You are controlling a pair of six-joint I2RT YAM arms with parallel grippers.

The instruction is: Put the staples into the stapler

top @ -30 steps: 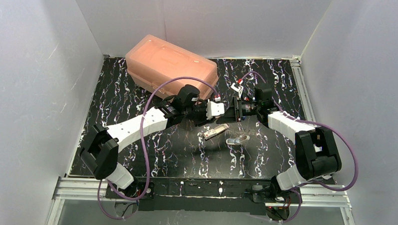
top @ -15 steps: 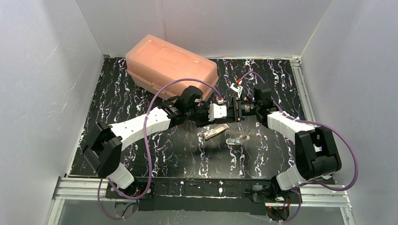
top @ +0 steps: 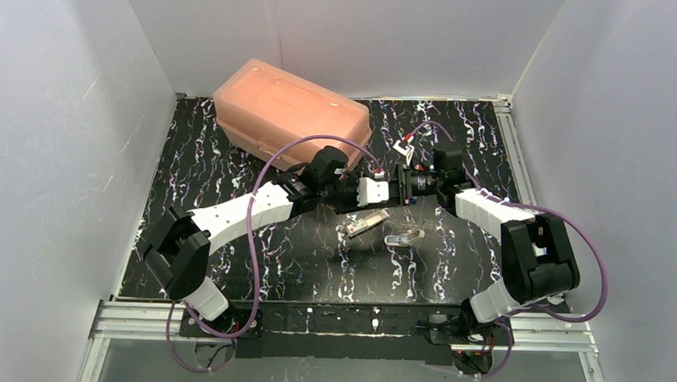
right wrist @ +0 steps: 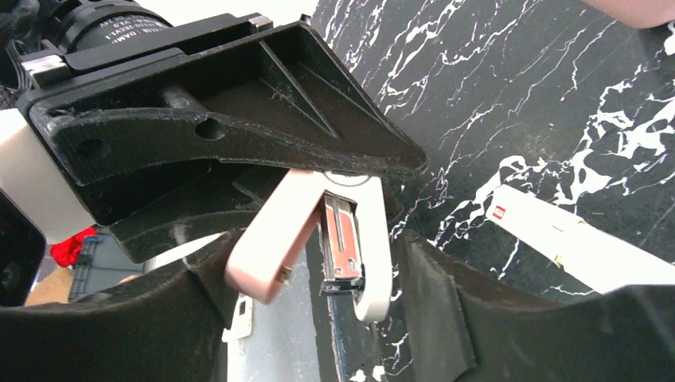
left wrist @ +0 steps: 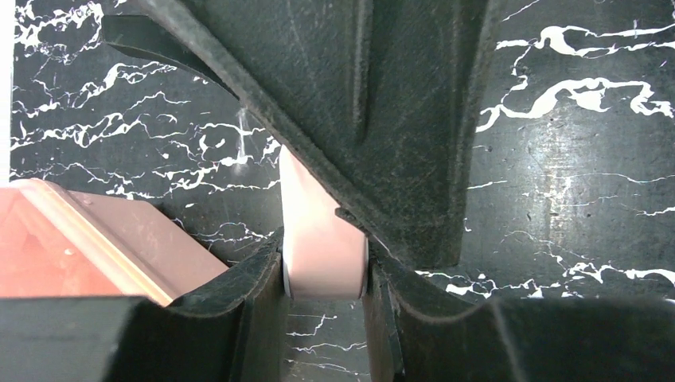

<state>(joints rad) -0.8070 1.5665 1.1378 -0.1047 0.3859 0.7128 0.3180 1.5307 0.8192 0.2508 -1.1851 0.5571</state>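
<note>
I have the stapler [right wrist: 275, 239] up off the table [top: 200, 152], just above the centre of the overhead view, where the two arms meet nose to nose. My left tool [left wrist: 325, 270] is clenched on the stapler's pale body, one finger pressed to each side of it. In the right wrist view the stapler hangs open in the middle of the frame. Its pink lid [right wrist: 267, 247] is swung out to the left, the metal magazine [right wrist: 342, 239] is bare, and the white base [right wrist: 376, 270] is on the right. My right tool [right wrist: 310, 255] is released, its fingers spread to either side of that open end, and I see a dark gap beside the white base. A small white box [top: 368, 222] lies on the table just below the tools in the overhead view, with a clear piece [top: 403, 238] near it to the lower right. A salmon case [top: 291, 113] sits at the upper left.
</note>
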